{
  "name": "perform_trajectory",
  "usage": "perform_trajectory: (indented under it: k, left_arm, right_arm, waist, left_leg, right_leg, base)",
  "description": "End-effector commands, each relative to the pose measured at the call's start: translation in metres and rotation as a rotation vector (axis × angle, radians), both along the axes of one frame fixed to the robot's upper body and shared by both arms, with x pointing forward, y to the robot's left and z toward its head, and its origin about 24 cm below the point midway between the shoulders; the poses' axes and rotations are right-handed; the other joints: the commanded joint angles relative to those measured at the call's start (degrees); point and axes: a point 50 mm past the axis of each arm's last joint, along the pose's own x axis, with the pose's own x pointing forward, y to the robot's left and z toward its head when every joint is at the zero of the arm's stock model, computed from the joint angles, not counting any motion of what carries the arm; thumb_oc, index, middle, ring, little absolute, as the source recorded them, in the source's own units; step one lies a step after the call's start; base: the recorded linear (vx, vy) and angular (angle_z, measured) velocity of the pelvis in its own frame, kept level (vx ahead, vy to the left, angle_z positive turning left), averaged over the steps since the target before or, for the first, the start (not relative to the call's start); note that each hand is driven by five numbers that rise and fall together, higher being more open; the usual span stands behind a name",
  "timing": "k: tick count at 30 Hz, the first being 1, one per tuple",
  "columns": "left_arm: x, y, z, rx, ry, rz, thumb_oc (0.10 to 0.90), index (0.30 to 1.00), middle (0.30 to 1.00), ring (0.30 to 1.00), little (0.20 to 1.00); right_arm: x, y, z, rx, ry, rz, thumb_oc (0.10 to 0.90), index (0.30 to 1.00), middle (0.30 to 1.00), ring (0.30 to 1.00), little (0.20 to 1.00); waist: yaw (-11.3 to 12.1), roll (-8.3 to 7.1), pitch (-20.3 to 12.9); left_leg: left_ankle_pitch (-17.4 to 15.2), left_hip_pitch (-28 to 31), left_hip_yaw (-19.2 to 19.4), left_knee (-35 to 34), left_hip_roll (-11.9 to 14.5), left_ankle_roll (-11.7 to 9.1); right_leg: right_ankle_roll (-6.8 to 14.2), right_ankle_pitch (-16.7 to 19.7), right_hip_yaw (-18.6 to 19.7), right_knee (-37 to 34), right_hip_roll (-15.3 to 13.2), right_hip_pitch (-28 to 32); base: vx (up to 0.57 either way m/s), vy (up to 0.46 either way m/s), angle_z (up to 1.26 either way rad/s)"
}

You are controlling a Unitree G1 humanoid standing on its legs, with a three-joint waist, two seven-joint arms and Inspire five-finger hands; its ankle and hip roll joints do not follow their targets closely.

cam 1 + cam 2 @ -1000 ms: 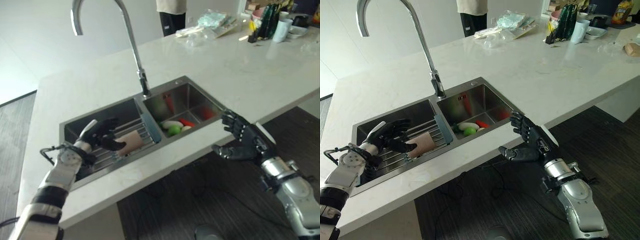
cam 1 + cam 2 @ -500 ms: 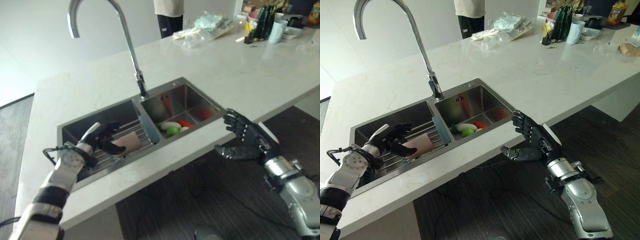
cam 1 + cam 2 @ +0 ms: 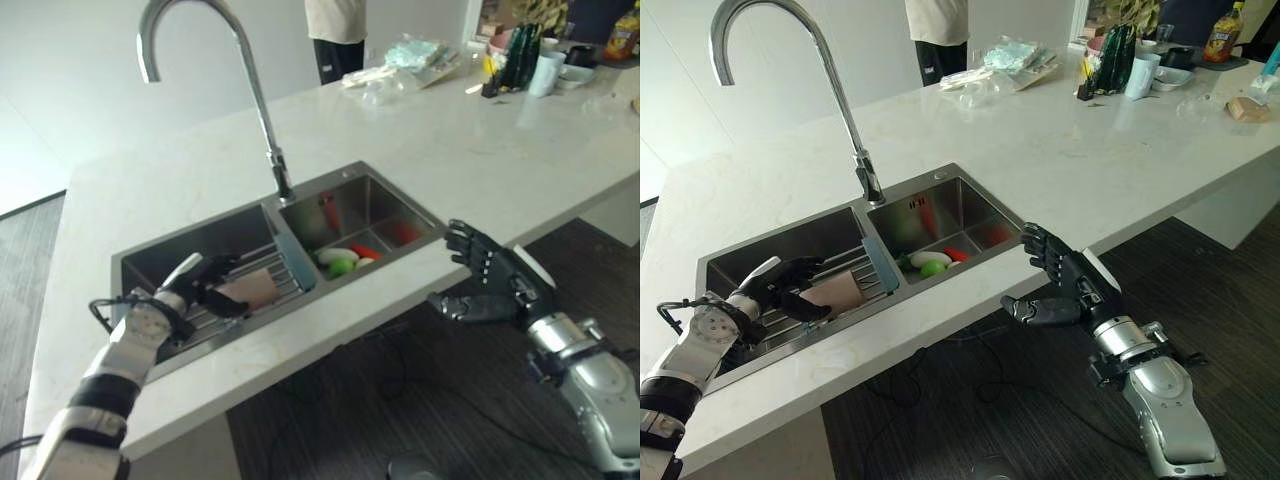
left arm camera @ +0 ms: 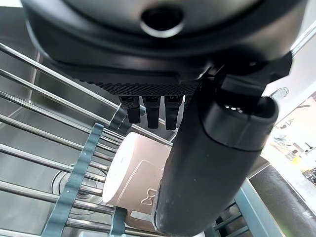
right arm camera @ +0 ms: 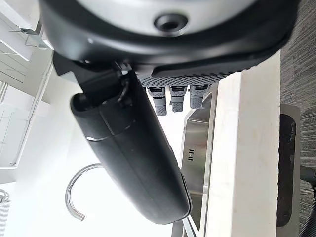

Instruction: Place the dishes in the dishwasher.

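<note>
A pink cup [image 3: 251,290] lies on its side on the wire rack [image 3: 212,312] across the left basin of the steel sink [image 3: 240,225]. My left hand [image 3: 193,290] reaches into that basin from the cup's left. Its fingers [image 4: 148,114] stretch straight over the cup [image 4: 132,178] and its thumb [image 4: 207,163] lies along the cup's near side. The hand is open, with the cup between thumb and fingers. My right hand [image 3: 495,285] hovers open off the counter's front edge, beside the right basin, holding nothing.
The right basin holds white, green and red items [image 3: 345,262]. A tall curved faucet [image 3: 262,110] rises behind the sink. Far across the white counter [image 3: 450,150] lie plastic bags [image 3: 410,58], bottles and cups [image 3: 530,62]. A person [image 3: 335,30] stands beyond it.
My left hand has settled lower and closer round the pink cup. The right hand has barely moved. The camera has shifted slightly.
</note>
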Motion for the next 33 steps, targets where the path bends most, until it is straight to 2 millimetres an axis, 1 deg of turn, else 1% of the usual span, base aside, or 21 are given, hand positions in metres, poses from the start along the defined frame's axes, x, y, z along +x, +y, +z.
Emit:
perform_trajectory:
  k: [1, 2, 4, 5, 7, 11, 12, 14, 15, 16, 22, 23, 27, 31, 32, 33]
  left_arm:
    - [0.015, 0.006, 0.036, 0.081, -0.123, 0.006, 0.800, 0.900, 0.900, 0.900, 0.900]
    - [0.017, 0.008, 0.036, 0.101, -0.107, 0.022, 0.800, 0.900, 0.900, 0.900, 0.900]
    - [0.018, 0.009, 0.036, 0.104, -0.107, 0.025, 0.800, 0.900, 0.900, 0.900, 0.900]
    - [0.019, 0.007, 0.035, 0.108, -0.098, 0.027, 0.800, 0.900, 0.900, 0.900, 0.900]
    - [0.019, 0.007, 0.032, 0.114, -0.090, 0.029, 0.800, 0.900, 0.900, 0.900, 0.900]
    - [0.020, 0.007, 0.030, 0.135, -0.072, 0.025, 0.800, 0.900, 0.900, 0.900, 0.900]
    - [0.020, 0.007, 0.030, 0.140, -0.067, 0.025, 0.800, 0.900, 0.900, 0.900, 0.900]
    - [0.020, 0.008, 0.030, 0.150, -0.060, 0.025, 0.800, 0.900, 0.900, 0.900, 0.900]
    - [0.020, 0.008, 0.030, 0.153, -0.055, 0.026, 0.800, 0.900, 0.900, 0.900, 0.900]
    - [0.021, 0.008, 0.029, 0.156, -0.049, 0.028, 0.800, 0.900, 0.900, 0.900, 0.900]
    - [0.021, 0.010, 0.026, 0.166, -0.005, 0.018, 0.800, 0.900, 0.900, 0.900, 0.900]
    - [0.022, 0.009, 0.024, 0.173, 0.006, 0.015, 0.800, 0.900, 0.900, 0.900, 0.900]
    - [0.021, 0.011, 0.021, 0.193, 0.049, 0.013, 0.800, 0.900, 0.900, 0.900, 0.900]
    - [0.019, 0.011, 0.011, 0.186, 0.154, -0.014, 0.800, 0.900, 0.900, 0.900, 0.900]
    - [0.019, 0.011, 0.010, 0.191, 0.168, -0.027, 0.571, 0.556, 0.556, 0.556, 0.556]
    - [0.018, 0.010, 0.008, 0.188, 0.190, -0.041, 0.400, 0.300, 0.300, 0.300, 0.300]
  right_arm:
    - [0.002, 0.005, 0.048, -0.034, -0.242, 0.051, 0.800, 0.900, 0.900, 0.900, 0.900]
    - [0.003, 0.005, 0.048, -0.034, -0.237, 0.054, 0.800, 0.900, 0.900, 0.900, 0.900]
    - [0.003, 0.005, 0.049, -0.035, -0.238, 0.056, 0.800, 0.900, 0.900, 0.900, 0.900]
    - [0.003, 0.006, 0.048, -0.036, -0.233, 0.059, 0.800, 0.900, 0.900, 0.900, 0.900]
    - [0.003, 0.007, 0.047, -0.036, -0.232, 0.063, 0.800, 0.900, 0.900, 0.900, 0.900]
    - [0.003, 0.007, 0.047, -0.039, -0.226, 0.067, 0.800, 0.900, 0.900, 0.900, 0.900]
    - [0.003, 0.007, 0.047, -0.040, -0.225, 0.067, 0.800, 0.900, 0.900, 0.900, 0.900]
    - [0.003, 0.007, 0.047, -0.041, -0.224, 0.068, 0.800, 0.900, 0.900, 0.900, 0.900]
    - [0.002, 0.007, 0.047, -0.043, -0.223, 0.069, 0.800, 0.900, 0.900, 0.900, 0.900]
    - [0.002, 0.007, 0.048, -0.042, -0.223, 0.071, 0.800, 0.900, 0.900, 0.900, 0.900]
    - [0.002, 0.007, 0.048, -0.046, -0.212, 0.080, 0.800, 0.900, 0.900, 0.900, 0.900]
    - [0.002, 0.007, 0.047, -0.048, -0.208, 0.081, 0.800, 0.900, 0.900, 0.900, 0.900]
    - [0.001, 0.008, 0.047, -0.053, -0.205, 0.086, 0.800, 0.900, 0.900, 0.900, 0.900]
    - [0.001, 0.007, 0.049, -0.057, -0.201, 0.091, 0.800, 0.900, 0.900, 0.900, 0.900]
    - [0.001, 0.007, 0.049, -0.057, -0.201, 0.091, 0.800, 0.900, 0.900, 0.900, 0.900]
    - [0.001, 0.007, 0.049, -0.055, -0.200, 0.093, 0.800, 0.900, 0.900, 0.900, 0.900]
  waist:
    - [0.19, 0.11, -3.42]
    - [-0.06, 0.22, -3.33]
    - [-0.08, 0.17, -3.34]
    - [-0.21, 0.23, -3.23]
    - [-0.28, 0.18, -3.28]
    - [-0.61, 0.30, -3.28]
    - [-0.67, 0.25, -3.30]
    - [-0.78, 0.30, -3.27]
    - [-0.90, 0.40, -3.25]
    - [-1.06, 0.35, -3.30]
    - [-1.78, 0.53, -3.34]
    - [-1.95, 0.59, -3.25]
    - [-2.31, 0.64, -3.19]
    - [-2.81, 0.82, -3.19]
    - [-2.81, 0.84, -3.18]
    - [-2.90, 0.91, -3.19]
  left_leg:
    - [-8.68, 0.36, -2.41, 5.59, 1.84, -1.24]
    - [-9.15, 0.77, -2.34, 5.59, 1.85, -1.28]
    - [-8.56, 0.41, -2.20, 5.59, 1.94, -1.32]
    - [-9.11, 0.82, -2.16, 5.59, 1.91, -1.29]
    - [-8.56, 0.51, -1.99, 5.59, 1.96, -1.27]
    - [-9.11, 1.02, -1.80, 5.59, 2.01, -1.31]
    - [-8.64, 0.80, -1.66, 5.59, 2.10, -1.32]
    - [-8.66, 0.82, -1.64, 5.59, 2.13, -1.32]
    - [-9.16, 1.12, -1.69, 5.59, 2.06, -1.29]
    - [-8.68, 0.87, -1.57, 5.59, 2.15, -1.33]
    - [-8.80, 1.16, -1.18, 5.59, 2.21, -1.30]
    - [-9.35, 1.62, -1.10, 5.59, 2.21, -1.28]
    - [-9.39, 1.81, -0.92, 5.59, 2.21, -1.22]
    - [-9.44, 1.94, -0.62, 5.59, 2.32, -1.21]
    - [-9.44, 1.95, -0.58, 5.59, 2.34, -1.21]
    - [-9.47, 1.95, -0.56, 5.59, 2.32, -1.23]
  right_leg:
    - [4.79, -0.12, -4.22, -3.92, -0.93, 2.72]
    - [4.97, -0.63, -4.34, -3.92, -0.93, 3.16]
    - [4.78, -0.13, -4.33, -3.92, -0.87, 2.77]
    - [4.95, -0.65, -4.39, -3.92, -0.89, 3.20]
    - [4.71, -0.19, -4.27, -3.92, -0.71, 2.83]
    - [4.92, -0.69, -4.14, -3.92, -0.63, 3.26]
    - [4.77, -0.27, -4.02, -3.92, -0.56, 2.95]
    - [4.80, -0.29, -3.81, -3.92, -0.44, 2.91]
    - [4.96, -0.74, -3.66, -3.92, -0.38, 3.18]
    - [4.82, -0.24, -3.36, -3.92, -0.25, 2.80]
    - [4.86, -0.16, -2.54, -3.92, 0.10, 2.66]
    - [5.05, -0.63, -2.66, -3.92, 0.03, 3.06]
    - [5.04, -0.58, -2.44, -3.92, 0.22, 3.06]
    - [5.11, -0.59, -2.06, -3.92, 0.38, 2.95]
    - [5.09, -0.57, -1.98, -3.92, 0.41, 2.95]
    - [5.15, -0.54, -1.82, -3.92, 0.43, 2.87]
  base:
    - [0.01, -0.003, -0.04]
    - [0.00, 0.000, 0.00]
    - [0.00, 0.000, 0.00]
    - [0.00, 0.000, 0.00]
    - [0.00, 0.000, 0.00]
    - [0.02, 0.003, -0.01]
    - [0.00, 0.000, 0.00]
    - [0.02, 0.005, 0.00]
    - [0.00, 0.000, 0.00]
    - [0.02, 0.000, -0.03]
    - [0.02, 0.000, -0.04]
    - [0.05, 0.009, -0.02]
    - [0.01, 0.003, -0.01]
    - [0.00, 0.002, -0.01]
    - [0.00, 0.009, -0.10]
    - [0.00, 0.004, -0.14]
